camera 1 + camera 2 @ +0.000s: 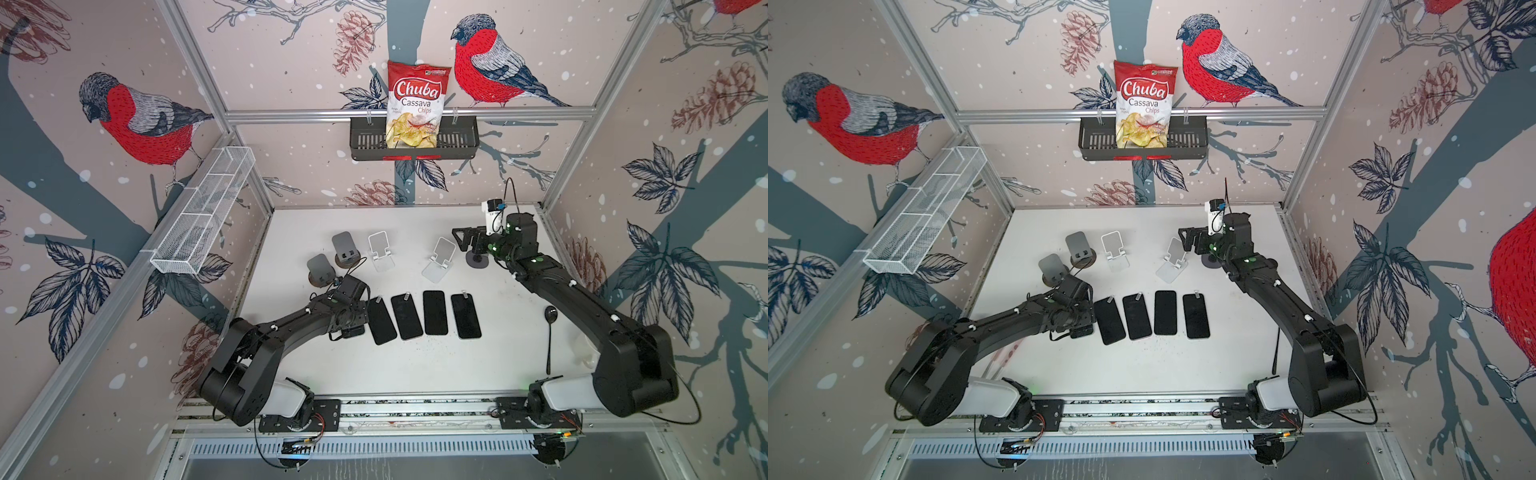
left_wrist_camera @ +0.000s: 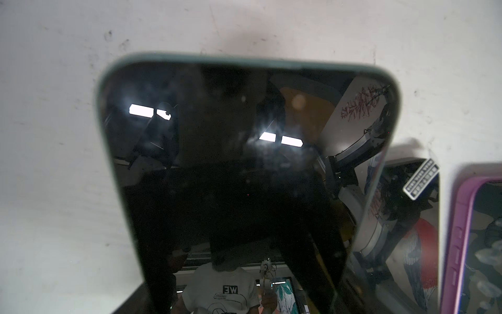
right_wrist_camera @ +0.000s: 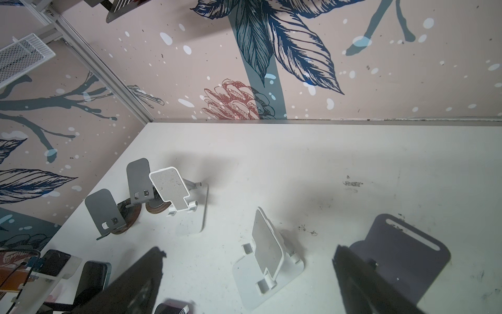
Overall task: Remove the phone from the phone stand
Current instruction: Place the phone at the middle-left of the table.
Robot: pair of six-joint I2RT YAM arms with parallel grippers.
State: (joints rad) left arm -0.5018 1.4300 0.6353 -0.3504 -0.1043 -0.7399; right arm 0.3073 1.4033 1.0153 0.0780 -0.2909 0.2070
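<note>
Left gripper (image 1: 355,330) at the end of the teal-cased black phone (image 2: 244,176); can't tell if I'm gripping it. Phone is off every stand, down at the white table (image 1: 415,365). Risk: skewed release overlaps the adjacent black phone (image 1: 406,316); farther out, my retreat clips the grey metal stand (image 1: 320,268).

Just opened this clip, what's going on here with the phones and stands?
Every stand in view is empty: two grey stands, two white stands and a dark stand next to the right claw, which is open. Four phones lie flat in a row on the table. The left claw sits at the left end of that row, its wrist view filled by a dark-screened phone in a greenish case. Whether it grips that phone cannot be told.
</note>
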